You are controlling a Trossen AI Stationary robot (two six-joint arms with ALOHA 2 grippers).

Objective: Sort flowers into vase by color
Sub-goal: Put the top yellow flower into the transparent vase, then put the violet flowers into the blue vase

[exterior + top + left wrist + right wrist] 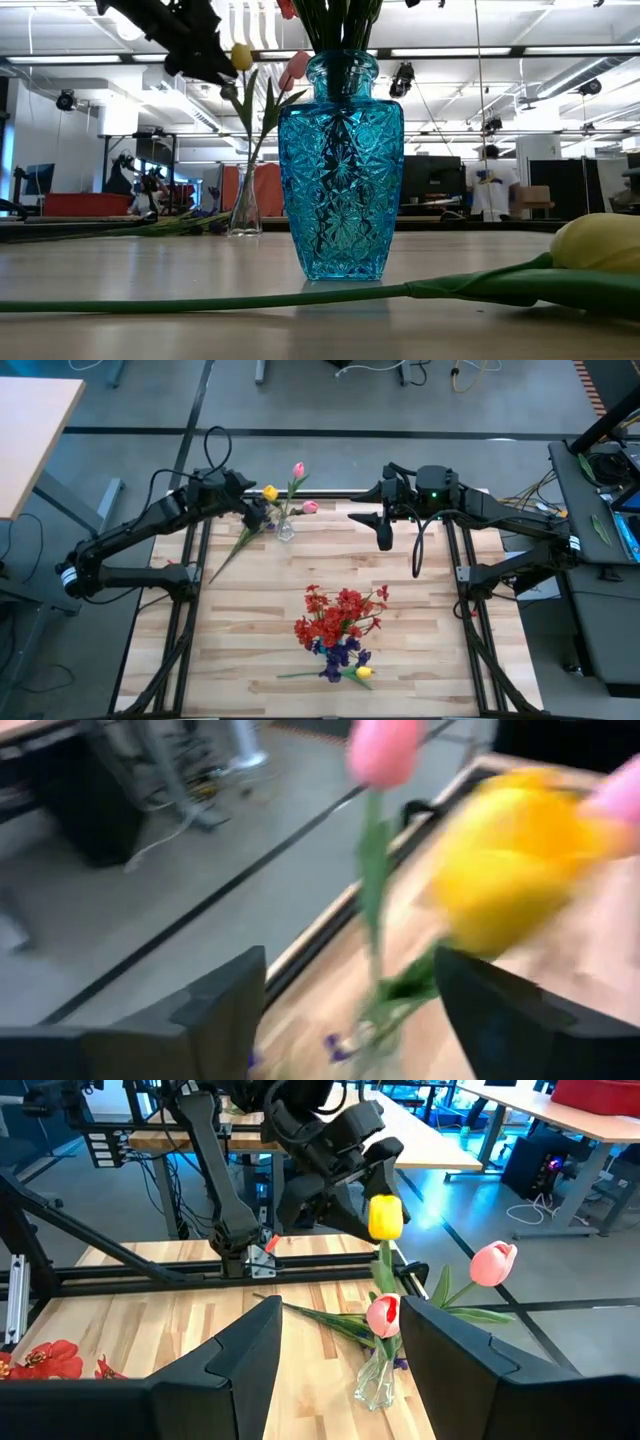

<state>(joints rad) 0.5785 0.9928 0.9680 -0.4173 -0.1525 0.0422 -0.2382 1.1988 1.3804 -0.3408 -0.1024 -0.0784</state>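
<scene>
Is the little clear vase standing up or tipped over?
Standing up: the small clear vase sits upright on the table, tulip stems rising from it.

Bare counter [440, 650] lies open right of the blue vase [335, 645]; the small glass vase [286, 530] with tulips blocks the far-left corner

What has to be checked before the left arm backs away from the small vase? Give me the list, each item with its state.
1. Left gripper jaws apart around the yellow tulip: ok.
2. Tulip stem runs down into the clear vase: ok.
3. Clear vase upright on the table: ok.
4. Tulip head free of the left fingers: cannot tell.
5. Right gripper off to the side above the table, jaws open and empty: ok.
6. All flowers in vases: not ok, a second yellow tulip lies on the table beside the blue vase.
</scene>
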